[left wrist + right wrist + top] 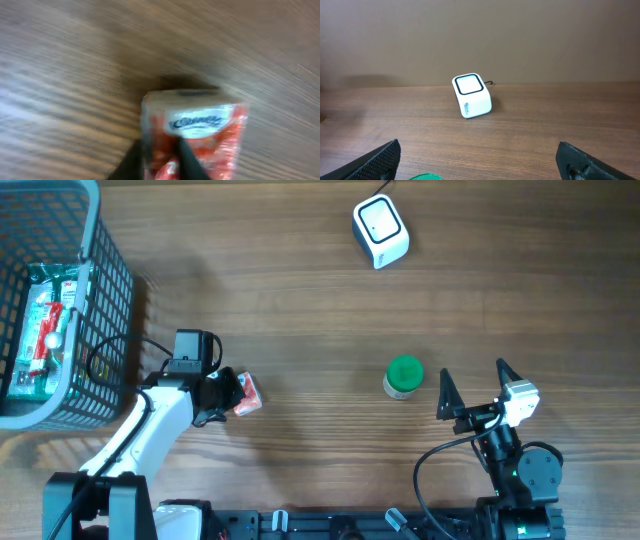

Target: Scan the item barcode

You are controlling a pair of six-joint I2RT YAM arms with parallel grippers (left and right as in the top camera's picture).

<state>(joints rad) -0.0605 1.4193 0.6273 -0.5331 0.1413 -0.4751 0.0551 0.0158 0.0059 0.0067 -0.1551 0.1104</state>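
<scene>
Red packet (250, 395), lower left of centre in the overhead view, clamped between the fingers of the left gripper (232, 394). Scanner (380, 232) sits well apart, toward the upper right. Right gripper (472, 375), lower right, spread wide, empty. Left wrist view blurred: barcode not discernible, packet's lower end cut off.
</scene>
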